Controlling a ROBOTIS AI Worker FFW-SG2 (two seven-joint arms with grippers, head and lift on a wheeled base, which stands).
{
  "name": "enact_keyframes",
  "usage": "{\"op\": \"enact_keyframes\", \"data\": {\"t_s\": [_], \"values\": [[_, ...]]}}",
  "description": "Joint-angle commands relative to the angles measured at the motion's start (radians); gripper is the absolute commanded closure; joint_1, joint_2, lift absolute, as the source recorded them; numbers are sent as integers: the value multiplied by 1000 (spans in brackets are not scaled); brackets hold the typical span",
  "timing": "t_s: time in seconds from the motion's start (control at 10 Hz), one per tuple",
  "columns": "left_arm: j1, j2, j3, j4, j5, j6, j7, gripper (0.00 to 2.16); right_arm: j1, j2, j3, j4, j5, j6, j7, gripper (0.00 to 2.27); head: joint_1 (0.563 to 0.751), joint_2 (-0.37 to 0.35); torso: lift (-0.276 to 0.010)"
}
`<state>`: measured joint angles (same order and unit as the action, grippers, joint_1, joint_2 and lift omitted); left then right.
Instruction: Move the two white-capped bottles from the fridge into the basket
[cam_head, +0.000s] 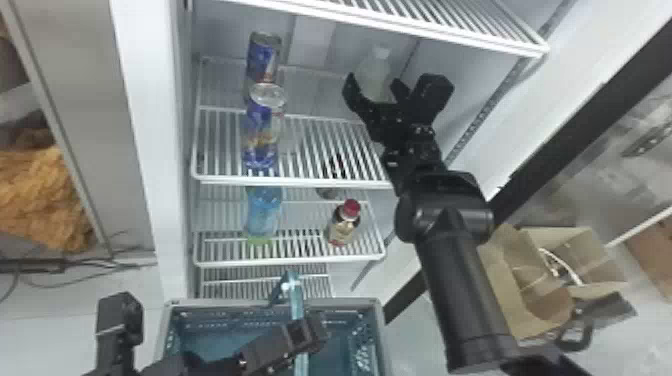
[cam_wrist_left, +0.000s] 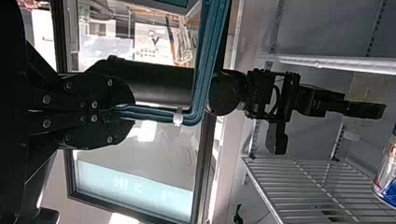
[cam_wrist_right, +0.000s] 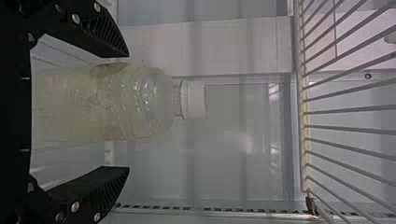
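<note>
In the head view, my left gripper (cam_head: 285, 345) is at the teal basket (cam_head: 275, 302). In the left wrist view, that gripper (cam_wrist_left: 122, 112) is shut on the basket's teal handle (cam_wrist_left: 203, 79). My right gripper (cam_head: 372, 81) reaches over the upper fridge shelf, its fingers spread around a clear bottle (cam_head: 376, 65) standing near the back. Seen from the right wrist, the gripper (cam_wrist_right: 128, 111) has the bottle (cam_wrist_right: 149, 102) between its open fingers, with gaps on both sides. The bottle's white cap (cam_wrist_right: 194, 99) is beyond the fingertips.
Two blue cans (cam_head: 263, 60) stand at the shelf's left. Below are a blue bottle (cam_head: 264, 210) and a red-capped bottle (cam_head: 344, 225). Another wire shelf (cam_head: 425, 25) hangs above the right gripper. A cardboard box (cam_head: 530, 300) is outside, at the right.
</note>
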<state>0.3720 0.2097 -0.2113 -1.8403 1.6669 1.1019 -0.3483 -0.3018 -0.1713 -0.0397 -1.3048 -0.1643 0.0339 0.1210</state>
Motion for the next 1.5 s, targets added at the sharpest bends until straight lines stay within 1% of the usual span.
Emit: {"op": "enact_keyframes", "data": {"t_s": [0.0, 0.1, 0.2, 0.3, 0.7, 0.9, 1.1, 1.3, 1.4], "values": [[-1, 0, 0, 3, 0, 0, 0, 1185, -20, -5, 10, 20, 9, 0, 0, 392, 695, -350, 0], [-4, -1, -2, 3, 0, -2, 0, 1185, -30, -7, 10, 32, 9, 0, 0, 654, 695, -350, 0], [-4, 0, -2, 6, 2, -2, 0, 1185, -32, -10, 16, 32, 9, 0, 0, 814, 695, -350, 0], [-4, 0, -2, 6, 2, -2, 0, 1185, -32, -10, 16, 32, 7, -2, 0, 895, 695, -350, 0], [-4, 2, -4, 6, 4, -2, 0, 1185, -30, -13, 20, 20, -1, -7, 0, 895, 695, -350, 0], [-1, 2, -2, 6, 6, -5, -1, 1185, -3, -19, 36, -46, -11, -7, 2, 895, 695, -350, 0], [-1, 2, 0, 6, 8, -5, -1, 1185, 56, -25, 36, -162, -27, 47, 3, 895, 695, -350, 0], [3, 2, 2, 6, 8, -5, -1, 1185, 162, -39, 28, -314, -51, 118, 5, 895, 695, -350, 0], [3, 2, 4, 6, 8, -5, -3, 1185, 206, -43, 22, -368, -63, 135, 5, 895, 695, -350, 0]]}}
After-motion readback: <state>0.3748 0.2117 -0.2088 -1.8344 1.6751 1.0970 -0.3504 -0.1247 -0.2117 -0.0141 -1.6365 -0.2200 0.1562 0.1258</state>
